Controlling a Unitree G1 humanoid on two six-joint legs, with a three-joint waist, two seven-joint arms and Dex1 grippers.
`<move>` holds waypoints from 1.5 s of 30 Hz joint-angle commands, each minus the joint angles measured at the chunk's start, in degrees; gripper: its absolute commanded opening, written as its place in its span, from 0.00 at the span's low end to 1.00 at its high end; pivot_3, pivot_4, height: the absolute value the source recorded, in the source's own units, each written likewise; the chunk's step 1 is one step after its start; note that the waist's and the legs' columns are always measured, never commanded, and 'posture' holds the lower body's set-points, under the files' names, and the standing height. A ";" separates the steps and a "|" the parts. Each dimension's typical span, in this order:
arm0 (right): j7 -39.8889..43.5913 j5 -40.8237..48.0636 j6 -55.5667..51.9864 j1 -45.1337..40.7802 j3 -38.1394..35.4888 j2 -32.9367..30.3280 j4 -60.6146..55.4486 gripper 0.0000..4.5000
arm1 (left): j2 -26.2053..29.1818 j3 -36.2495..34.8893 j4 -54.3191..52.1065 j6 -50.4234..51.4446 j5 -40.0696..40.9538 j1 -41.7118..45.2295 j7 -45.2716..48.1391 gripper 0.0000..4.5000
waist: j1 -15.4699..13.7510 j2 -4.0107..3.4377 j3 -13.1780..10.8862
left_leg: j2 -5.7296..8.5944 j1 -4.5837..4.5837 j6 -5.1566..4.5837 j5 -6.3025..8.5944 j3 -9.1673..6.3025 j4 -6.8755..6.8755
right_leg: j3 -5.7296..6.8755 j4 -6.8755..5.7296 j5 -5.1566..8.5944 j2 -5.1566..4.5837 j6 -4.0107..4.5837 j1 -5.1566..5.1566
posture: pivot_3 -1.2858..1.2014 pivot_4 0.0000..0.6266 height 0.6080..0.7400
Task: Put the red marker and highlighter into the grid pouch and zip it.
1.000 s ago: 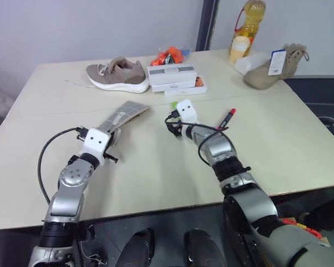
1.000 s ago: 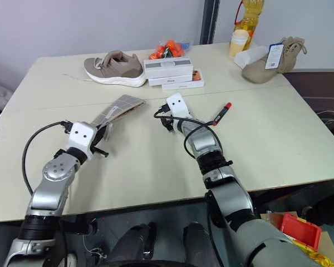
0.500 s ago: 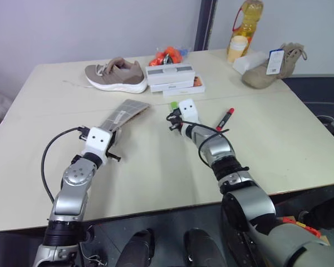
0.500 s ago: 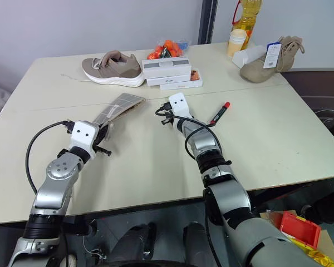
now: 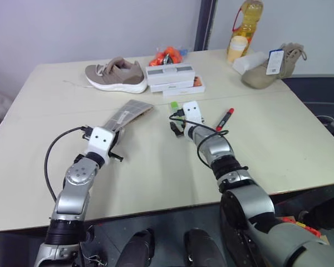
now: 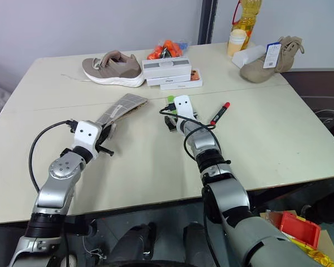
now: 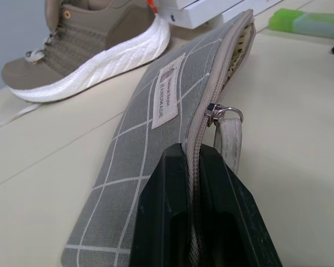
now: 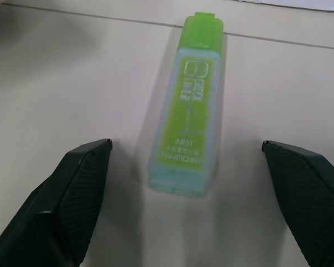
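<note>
Crowding far tabletop (image 5: 278, 139): sneaker (image 5: 117, 74), white boxes (image 5: 174, 78), bottle (image 5: 246, 25), boot (image 5: 273, 69).
Left fingers (image 7: 197, 222): clamped on pouch (image 7: 156, 144) edge, by the zipper.
Right fingers (image 8: 72, 194): wide apart, highlighter (image 8: 189, 103) lying flat between, untouched.
Marker (image 5: 225, 118): right of right gripper (image 5: 177, 123), apart.
Hidden: pouch's near end, behind left gripper (image 5: 112, 146).
</note>
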State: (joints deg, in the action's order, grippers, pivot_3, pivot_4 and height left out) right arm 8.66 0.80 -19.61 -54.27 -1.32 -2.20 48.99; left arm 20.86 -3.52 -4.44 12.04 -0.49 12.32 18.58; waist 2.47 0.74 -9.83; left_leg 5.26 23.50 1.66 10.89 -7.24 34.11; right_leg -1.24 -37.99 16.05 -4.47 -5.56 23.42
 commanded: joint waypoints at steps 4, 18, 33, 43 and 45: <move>0.27 0.98 2.81 -0.46 -0.78 0.23 -3.08 0.34 | 0.16 -0.67 -1.35 -0.86 0.70 0.18 -0.11 0.00 | 0.01 0.00 0.00 | 0.00 0.00 0.00 0.00 0.01 0.00 | 0.00 0.00 0.00 0.00 0.00 0.00 | 0.52 0.24 1.00; 27.02 4.66 -8.43 23.54 8.51 -20.02 -54.35 0.19 | 0.25 1.31 1.33 -2.59 4.06 4.01 5.48 0.00 | -1.44 -0.01 0.00 | 0.01 0.03 0.00 0.00 0.04 0.04 | 0.02 0.08 0.02 -0.04 -0.05 -0.04 | 0.52 0.24 1.00; 26.55 7.53 -17.22 24.86 9.66 -20.40 -62.19 0.19 | -0.88 3.28 3.07 -3.78 4.67 6.16 9.08 0.00 | -1.76 0.01 -0.01 | 0.00 0.02 0.00 0.00 0.02 0.05 | 0.03 0.13 0.02 -0.07 -0.04 -0.09 | 0.52 0.24 1.00; 26.86 7.18 -17.08 23.73 11.16 -20.75 -60.56 0.19 | -0.58 3.48 0.15 -4.05 5.20 3.67 10.25 0.00 | -1.71 0.01 -0.01 | 0.00 0.02 0.00 0.00 0.02 0.05 | 0.03 0.14 0.02 -0.07 -0.04 -0.09 | 0.52 0.24 1.00; 27.15 7.00 -17.12 23.55 11.64 -21.18 -60.53 0.19 | -0.39 3.43 -0.31 -4.16 5.58 3.20 10.87 0.00 | -1.73 0.01 -0.01 | 0.00 0.02 0.00 0.00 0.02 0.05 | 0.03 0.14 0.02 -0.07 -0.04 -0.09 | 0.52 0.24 1.00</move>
State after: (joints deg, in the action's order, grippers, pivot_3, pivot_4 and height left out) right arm 35.44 7.84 -37.18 -29.20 10.52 -23.03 -10.71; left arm 20.05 -0.04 -2.06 9.32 4.15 15.69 28.80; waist 0.75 0.75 -9.84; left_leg 5.26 23.53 1.66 10.90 -7.22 34.16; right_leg -1.21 -37.86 16.07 -4.54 -5.59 23.32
